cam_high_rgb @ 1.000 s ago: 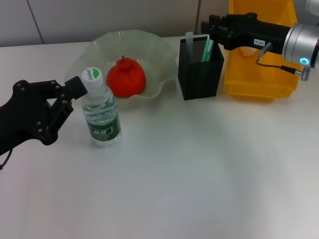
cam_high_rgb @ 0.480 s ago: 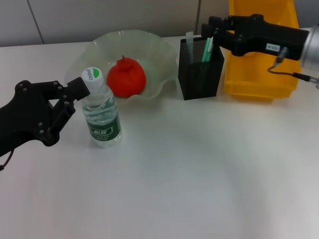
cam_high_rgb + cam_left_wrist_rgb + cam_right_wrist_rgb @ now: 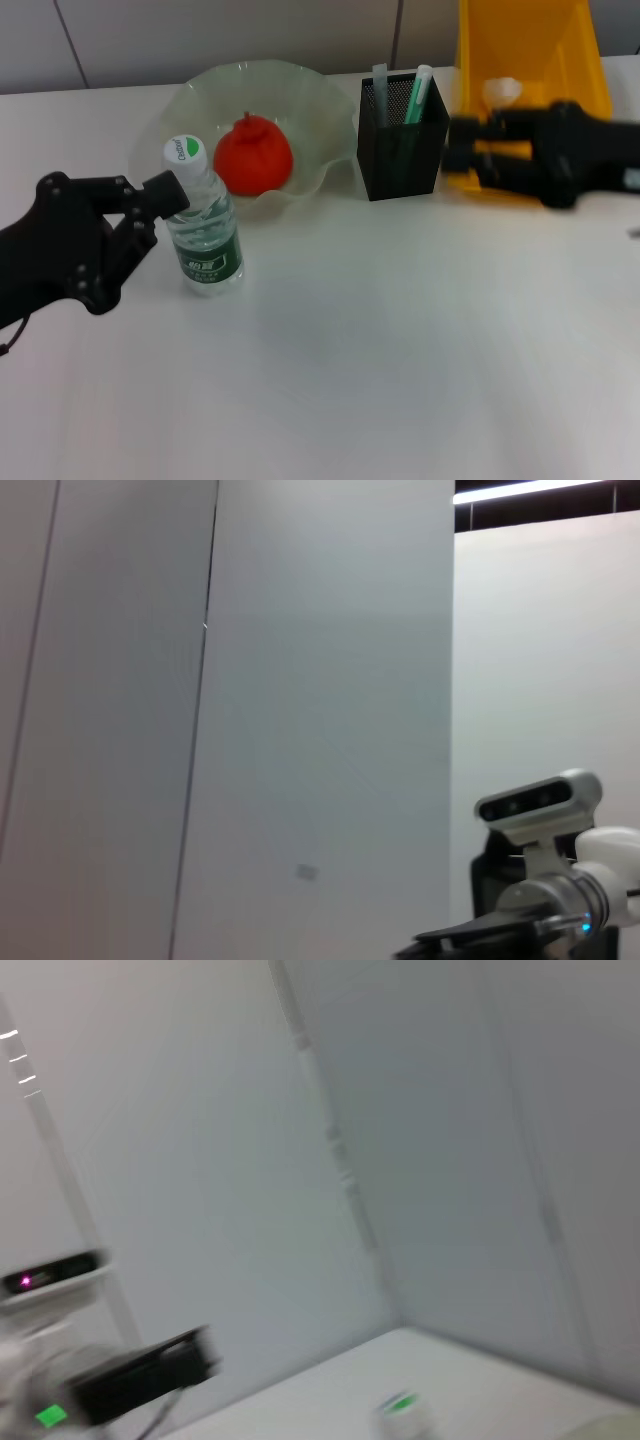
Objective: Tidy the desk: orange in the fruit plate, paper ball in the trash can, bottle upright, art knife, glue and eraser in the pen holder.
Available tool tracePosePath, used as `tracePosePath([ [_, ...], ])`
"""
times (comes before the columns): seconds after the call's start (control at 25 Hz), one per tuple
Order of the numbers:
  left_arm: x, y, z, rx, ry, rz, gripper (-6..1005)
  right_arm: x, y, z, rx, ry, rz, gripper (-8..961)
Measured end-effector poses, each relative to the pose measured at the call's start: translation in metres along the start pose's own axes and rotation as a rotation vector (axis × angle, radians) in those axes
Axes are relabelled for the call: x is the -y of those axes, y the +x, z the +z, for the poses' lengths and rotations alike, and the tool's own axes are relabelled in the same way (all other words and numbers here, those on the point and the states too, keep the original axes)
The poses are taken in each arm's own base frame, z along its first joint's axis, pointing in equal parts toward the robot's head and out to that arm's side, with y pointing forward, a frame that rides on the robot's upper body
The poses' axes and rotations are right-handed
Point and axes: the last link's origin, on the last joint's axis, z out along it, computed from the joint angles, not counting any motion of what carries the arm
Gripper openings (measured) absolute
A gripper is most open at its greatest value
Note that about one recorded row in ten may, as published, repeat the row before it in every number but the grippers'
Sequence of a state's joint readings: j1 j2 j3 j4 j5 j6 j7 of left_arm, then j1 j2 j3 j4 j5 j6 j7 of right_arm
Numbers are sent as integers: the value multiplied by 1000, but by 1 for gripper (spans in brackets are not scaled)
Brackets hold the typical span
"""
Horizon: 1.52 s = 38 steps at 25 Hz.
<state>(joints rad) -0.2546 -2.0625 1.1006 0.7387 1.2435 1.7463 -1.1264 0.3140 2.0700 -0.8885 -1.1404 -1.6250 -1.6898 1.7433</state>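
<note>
Bottle (image 3: 203, 232) upright, left gripper (image 3: 160, 205) shut just left of it, empty. Right gripper (image 3: 470, 155) right of pen holder (image 3: 401, 140), blurred, can't tell.

White desk (image 3: 400, 350); pale panelled wall (image 3: 200, 40) behind.

left gripper (image 3: 160, 195) high at left, right gripper (image 3: 462, 152) outstretched, blurred.
</note>
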Motion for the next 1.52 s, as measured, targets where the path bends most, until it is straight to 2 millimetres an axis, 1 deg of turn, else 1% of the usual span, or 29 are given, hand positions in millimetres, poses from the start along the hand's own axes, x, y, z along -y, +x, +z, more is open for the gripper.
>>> tracePosePath([
  [0.12,-2,-1,1,35,-33,-17,7,-19,3,-11,-59,-60,-13,390],
  [0.24,-3,-3,8,116,-92,-35,8,-33,9,-21,-94,-101,6,401],
  [0.36,-2,-4,10,148,-113,-46,16,-41,12,-35,-87,-125,34,412],
  [0.4,2,-3,17,216,-156,-84,21,-44,12,-40,-79,-131,45,416],
  [0.52,6,3,21,248,-186,-112,37,-49,13,-57,-57,-130,74,427],
  [0.56,8,9,24,259,-210,-121,42,-52,14,-61,-55,-133,78,430],
  [0.68,9,15,26,284,-249,-149,172,-60,15,-69,-57,-159,82,441],
  [0.88,6,21,27,322,-324,-202,406,-72,18,-73,-94,-191,66,663],
  [0.96,4,22,28,330,-352,-216,505,-75,18,-73,-113,-192,56,698],
  [1.12,4,18,29,369,-362,-231,642,-80,19,-74,-139,-196,44,768],
  [1.16,4,18,29,369,-362,-231,676,-81,18,-74,-143,-197,43,768],
  [1.2,5,12,32,430,-369,-249,710,-81,18,-74,-148,-196,43,768],
  [1.24,6,11,35,452,-373,-251,727,-81,18,-74,-152,-194,43,768],
  [1.44,7,10,37,463,-374,-249,811,-82,17,-74,-163,-191,39,768],
  [1.52,12,11,43,464,-363,-221,844,-82,17,-74,-166,-190,35,768],
])
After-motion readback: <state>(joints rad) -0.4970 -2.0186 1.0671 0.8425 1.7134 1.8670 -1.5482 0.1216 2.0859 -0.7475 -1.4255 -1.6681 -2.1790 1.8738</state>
